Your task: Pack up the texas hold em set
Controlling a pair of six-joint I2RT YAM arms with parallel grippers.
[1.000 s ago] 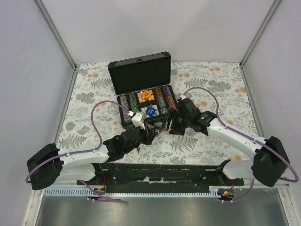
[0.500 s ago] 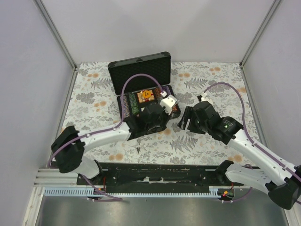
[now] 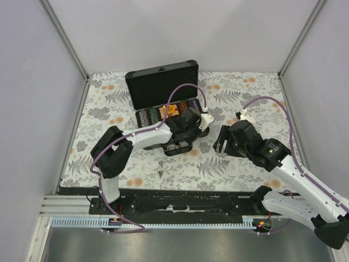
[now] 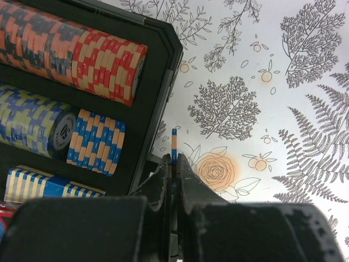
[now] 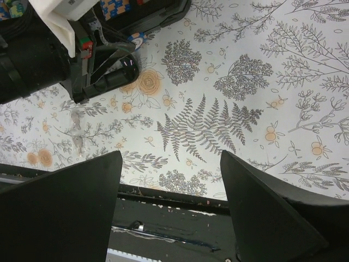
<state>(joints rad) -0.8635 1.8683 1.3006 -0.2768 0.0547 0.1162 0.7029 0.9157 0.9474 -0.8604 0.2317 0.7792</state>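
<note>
The black case of the texas hold em set lies open at the back of the floral cloth, lid up, with card decks inside. In the left wrist view its rows of striped chips show, red and orange above blue ones. My left gripper hovers just off the case's right edge, shut on a blue and orange chip held edge-on between the fingertips. To the right of the case, my right gripper hangs open over bare cloth, nothing between its fingers.
Purple cables loop over the case and above the right arm. Grey walls and metal posts close in the table. A black base rail runs along the near edge. The left arm's wrist sits close to the right gripper's left.
My left arm has swung from the case's front edge across to its right side, staying shut. My right gripper has drawn back to the right and opened wider.
</note>
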